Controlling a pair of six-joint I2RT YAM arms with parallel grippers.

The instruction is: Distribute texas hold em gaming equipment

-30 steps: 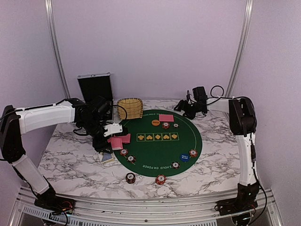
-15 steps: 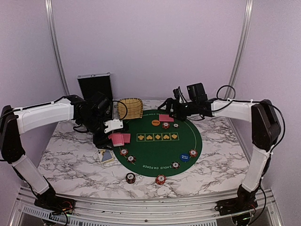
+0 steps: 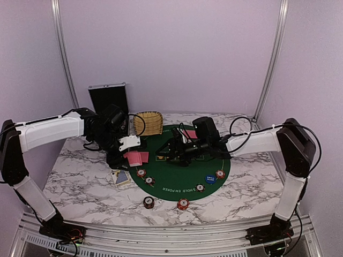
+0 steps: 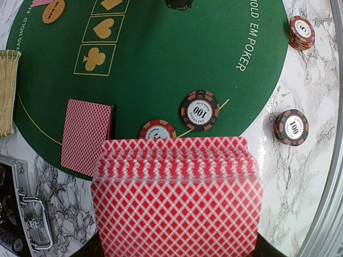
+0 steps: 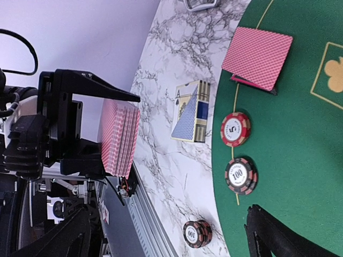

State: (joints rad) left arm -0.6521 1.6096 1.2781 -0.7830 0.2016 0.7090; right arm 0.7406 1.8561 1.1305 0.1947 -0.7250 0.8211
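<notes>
My left gripper (image 3: 134,157) is shut on a deck of red-backed cards (image 4: 177,198), held above the left rim of the green poker mat (image 3: 185,166). It also shows in the right wrist view (image 5: 119,136). Dealt red cards (image 4: 86,136) lie face down on the mat below it, a dark edge showing under them. My right gripper (image 3: 170,152) is open and empty, low over the mat's middle, pointing at the deck. Red-and-white chips (image 4: 199,111) (image 4: 291,127) lie on the mat rim and the marble. An orange disc (image 4: 53,10) and a blue disc (image 3: 210,179) sit on the mat.
A blue card box (image 5: 190,111) lies on the marble left of the mat. The wicker basket (image 3: 147,123) and the silver-edged black case (image 3: 109,98) stand at the back left. More red cards (image 3: 190,133) lie at the mat's far side. Aluminium rail runs along the near edge.
My right arm has swung from the back right of the table to low over the middle of the mat, facing the deck. My left gripper has hardly moved.
</notes>
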